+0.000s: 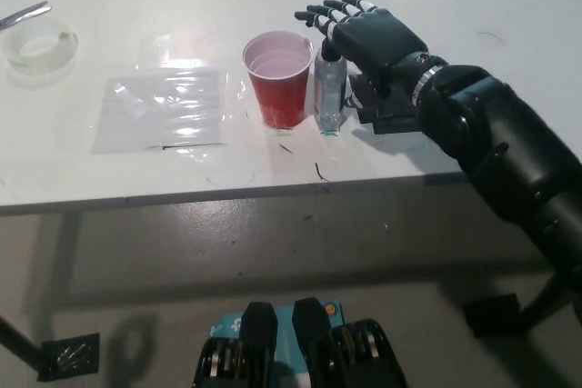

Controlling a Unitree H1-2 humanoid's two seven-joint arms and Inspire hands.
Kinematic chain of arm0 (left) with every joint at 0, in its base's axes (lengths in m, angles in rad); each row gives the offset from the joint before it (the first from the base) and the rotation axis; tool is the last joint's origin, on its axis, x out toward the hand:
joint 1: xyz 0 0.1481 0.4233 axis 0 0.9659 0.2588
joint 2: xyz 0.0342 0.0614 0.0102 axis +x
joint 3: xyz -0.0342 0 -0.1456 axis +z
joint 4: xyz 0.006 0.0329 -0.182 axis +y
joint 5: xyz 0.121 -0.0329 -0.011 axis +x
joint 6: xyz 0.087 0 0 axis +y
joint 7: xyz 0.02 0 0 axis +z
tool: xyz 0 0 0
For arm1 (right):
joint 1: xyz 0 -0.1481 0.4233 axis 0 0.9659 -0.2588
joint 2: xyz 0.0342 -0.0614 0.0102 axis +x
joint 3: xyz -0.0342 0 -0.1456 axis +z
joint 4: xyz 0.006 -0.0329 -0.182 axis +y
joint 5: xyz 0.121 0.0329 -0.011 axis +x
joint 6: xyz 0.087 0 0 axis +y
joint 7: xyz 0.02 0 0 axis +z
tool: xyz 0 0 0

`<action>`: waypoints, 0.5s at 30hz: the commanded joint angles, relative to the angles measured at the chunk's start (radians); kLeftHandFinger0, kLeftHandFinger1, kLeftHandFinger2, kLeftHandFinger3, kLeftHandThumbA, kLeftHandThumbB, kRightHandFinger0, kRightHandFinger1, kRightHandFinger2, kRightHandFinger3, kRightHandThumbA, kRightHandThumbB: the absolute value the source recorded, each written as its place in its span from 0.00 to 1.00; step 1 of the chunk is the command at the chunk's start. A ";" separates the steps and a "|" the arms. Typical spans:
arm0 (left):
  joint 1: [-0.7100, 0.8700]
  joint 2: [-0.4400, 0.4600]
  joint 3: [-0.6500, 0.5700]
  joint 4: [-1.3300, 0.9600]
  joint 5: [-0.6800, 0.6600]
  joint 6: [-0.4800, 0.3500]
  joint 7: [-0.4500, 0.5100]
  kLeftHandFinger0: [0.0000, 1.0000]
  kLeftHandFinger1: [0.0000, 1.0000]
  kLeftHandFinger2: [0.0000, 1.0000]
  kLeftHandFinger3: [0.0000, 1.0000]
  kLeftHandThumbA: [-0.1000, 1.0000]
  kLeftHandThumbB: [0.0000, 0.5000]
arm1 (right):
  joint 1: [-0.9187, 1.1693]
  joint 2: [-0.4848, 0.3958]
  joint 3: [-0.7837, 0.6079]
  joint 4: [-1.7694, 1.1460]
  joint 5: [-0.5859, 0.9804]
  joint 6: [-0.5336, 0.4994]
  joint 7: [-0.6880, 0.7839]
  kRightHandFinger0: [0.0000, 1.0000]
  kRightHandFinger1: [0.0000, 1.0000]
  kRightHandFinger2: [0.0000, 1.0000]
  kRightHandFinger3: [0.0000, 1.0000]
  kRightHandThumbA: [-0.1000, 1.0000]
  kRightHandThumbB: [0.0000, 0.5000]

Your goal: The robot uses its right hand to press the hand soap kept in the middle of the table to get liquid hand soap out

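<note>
A red cup (278,79) is seen empty beside the clear soap bottle (329,97); above it, the right hand (368,38) is held with fingers spread.

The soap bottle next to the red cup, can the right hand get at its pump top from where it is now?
Probably yes. The black right hand hangs over the clear soap bottle, fingers spread, with nothing between them. The red cup stands close on the bottle's other side, away from the hand's approach.

A small clear hand soap bottle (330,93) stands upright mid-table, its top partly hidden.
</note>
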 commanded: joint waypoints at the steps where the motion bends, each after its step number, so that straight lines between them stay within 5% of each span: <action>1: -0.025 0.048 0.002 -0.027 -0.006 -0.020 -0.007 0.32 0.39 0.48 0.59 0.41 0.01 | 0.015 0.032 -0.019 -0.026 0.019 0.039 0.014 1.00 1.00 1.00 1.00 1.00 0.99; 15: -0.024 0.039 0.002 -0.035 -0.005 -0.032 -0.004 0.34 0.41 0.48 0.60 0.49 0.00 | 0.075 0.058 0.013 0.044 -0.028 0.011 -0.069 1.00 1.00 1.00 1.00 1.00 0.87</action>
